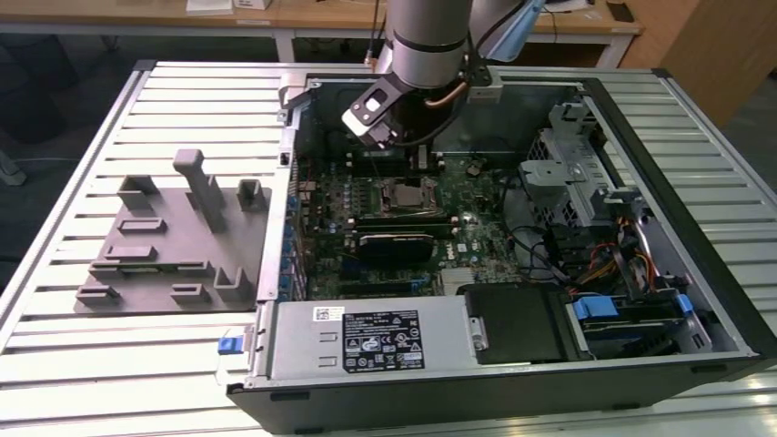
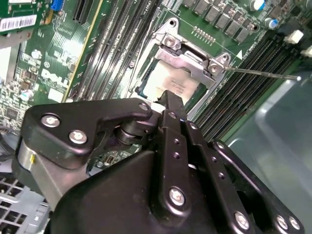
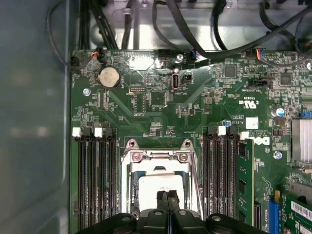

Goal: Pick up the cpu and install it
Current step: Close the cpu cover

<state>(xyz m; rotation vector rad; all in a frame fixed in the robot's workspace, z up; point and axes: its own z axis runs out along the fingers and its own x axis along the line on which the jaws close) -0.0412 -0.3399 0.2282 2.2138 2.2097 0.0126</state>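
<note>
The claw (image 2: 168, 97) is clenched on nothing, its tip just over the cpu (image 2: 170, 80) lying flat in the socket frame (image 2: 191, 62), at 12 o'clock from the power supply (image 1: 364, 341) in the exterior view; seating it probably wants a light, square touch.

Slatted metal table (image 1: 85, 364), wooden desk (image 1: 304, 14) behind, evenly lit
</note>
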